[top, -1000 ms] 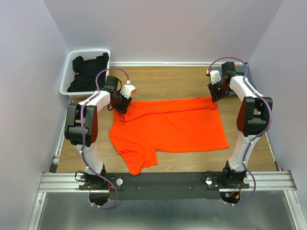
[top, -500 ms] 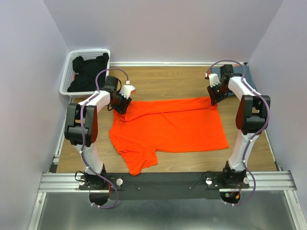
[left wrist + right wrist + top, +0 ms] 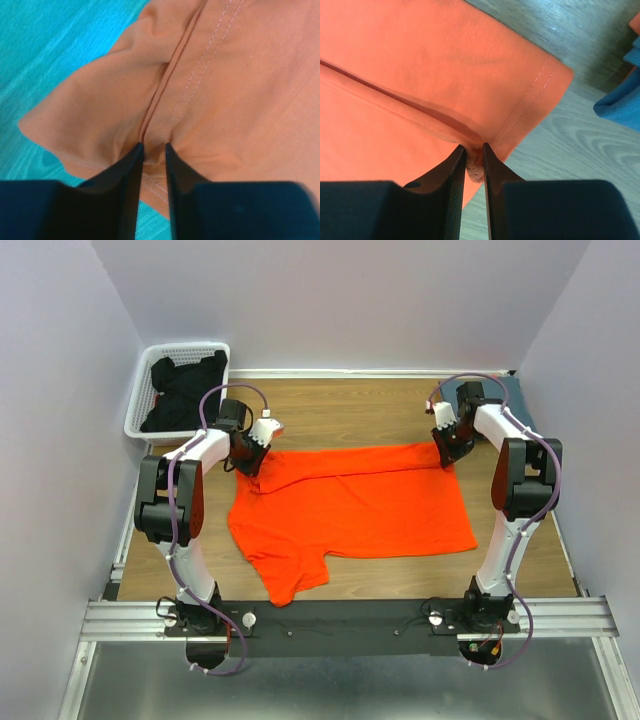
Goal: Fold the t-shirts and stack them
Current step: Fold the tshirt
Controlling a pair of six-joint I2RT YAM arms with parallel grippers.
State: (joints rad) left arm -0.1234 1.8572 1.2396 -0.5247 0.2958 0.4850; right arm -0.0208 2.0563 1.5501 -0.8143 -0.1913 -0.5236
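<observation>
The left end effector [image 3: 154, 146] and right end effector [image 3: 474, 146] have just closed, each gripping the orange t-shirt [image 3: 360, 505] at its 10 and 2 o'clock corners on the table [image 3: 350, 405]. The far edge is already folded over.

Back wall [image 3: 340, 300] pale lavender, plain, matte. Left wall [image 3: 50, 440] and right wall [image 3: 600, 390] same colour, closing in on both sides of frame. White strip [image 3: 330, 373] along foot of back wall. Bench [image 3: 350, 405] wood-grain, mid brown, filling centre of frame. White slotted basket [image 3: 188, 347] upper left, at bench's far left corner, close to left wall. Aluminium rail [image 3: 120, 615] across lower frame, black plate [image 3: 350, 615] along it. Grey metal sheet [image 3: 350, 690] at bottom edge. Light even, soft; shadows faint.
</observation>
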